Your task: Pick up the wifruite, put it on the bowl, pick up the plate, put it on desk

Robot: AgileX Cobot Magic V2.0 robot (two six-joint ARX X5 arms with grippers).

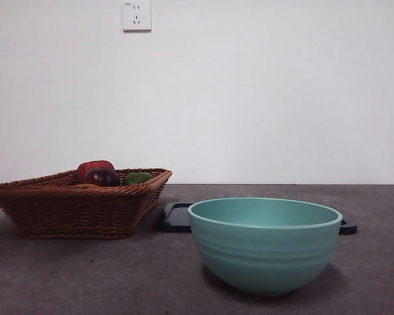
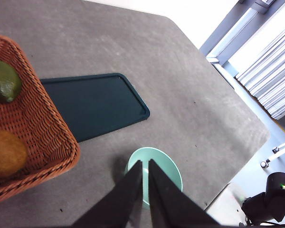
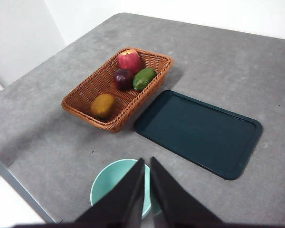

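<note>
Grey counter is carrying everything | wifruite is lying in the wicker basket, well beyond both fingers | bowl is waiting empty beneath left gripper and right gripper, both clenched, grasping nothing | tray is lying beside the basket.

Bowl open above; basket and tray crowd behind

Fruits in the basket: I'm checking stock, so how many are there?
4, all in the basket: red apple at the far end, dark plum and green fruit mid-basket, orange fruit at the near end. None seems hidden.
</note>
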